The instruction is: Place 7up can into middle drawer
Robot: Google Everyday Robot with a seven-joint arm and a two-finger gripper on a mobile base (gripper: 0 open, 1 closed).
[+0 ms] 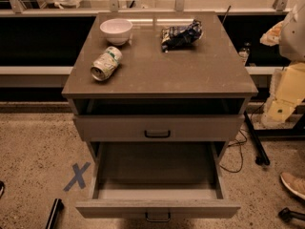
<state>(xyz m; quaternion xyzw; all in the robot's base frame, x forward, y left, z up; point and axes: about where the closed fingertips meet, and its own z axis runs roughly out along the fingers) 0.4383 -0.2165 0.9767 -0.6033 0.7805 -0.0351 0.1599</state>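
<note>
Grey-brown tabletop [157,75] is carrying three things. The 7up can [106,63] is lying on its side near the front-left part, its silver end pointing toward the front-left edge and its green and white label facing up. It is resting free, with nothing touching it. A white bowl [116,30] is standing upright just behind the can, close to it but apart. A dark blue snack bag [181,35] is lying crumpled at the back right, well apart from both.

Below the tabletop, a flat grey drawer front [200,127] with a black centred handle [157,134] is sitting nearly closed, with a dark gap showing above it. Under that, the middle drawer [157,208] is standing pulled well out toward the camera; its deep boxy tray is showing a bare floor, and its dark handle [157,217] is sitting at the bottom edge of the view.

End effector [285,92]: a pale, yellowish shape is hanging at the right edge of the view, beside the cabinet's right side and well apart from the can. I cannot tell whether it is released or clenched.

On the speckled floor, a blue tape cross [76,176] is lying left of the open drawer, and a shoe [293,184] is showing at the lower right.
</note>
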